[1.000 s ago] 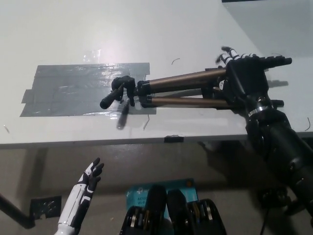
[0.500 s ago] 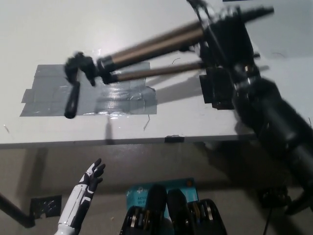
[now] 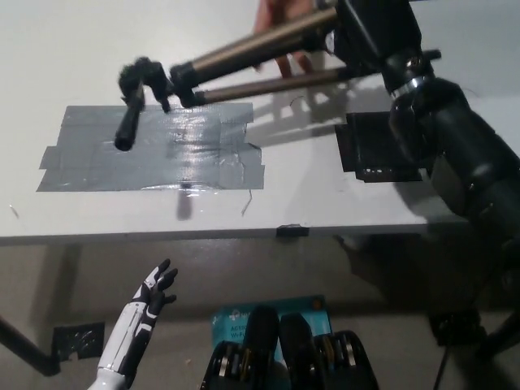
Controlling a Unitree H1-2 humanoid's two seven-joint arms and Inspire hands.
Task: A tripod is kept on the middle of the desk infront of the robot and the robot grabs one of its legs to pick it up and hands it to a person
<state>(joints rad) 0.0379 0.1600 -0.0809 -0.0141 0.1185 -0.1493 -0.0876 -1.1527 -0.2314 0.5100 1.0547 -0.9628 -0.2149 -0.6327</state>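
1. Handover step: the right hand (image 3: 375, 32), fingers clamped on the tripod (image 3: 244, 58) legs, holds it above the far desk (image 3: 325, 199), by a person's hand (image 3: 276, 20). Next: release once they grip.
2. The tripod runs left-right, head pointing left.
3. The left hand (image 3: 154, 286) rests near left, fingers apart.

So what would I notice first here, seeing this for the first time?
Probably the bronze-legged tripod, held above the desk by the black right hand at upper right. Behind it, a person's hand shows at the top edge. Beneath lies a shiny grey tape patch; the white left hand hangs open at lower left.
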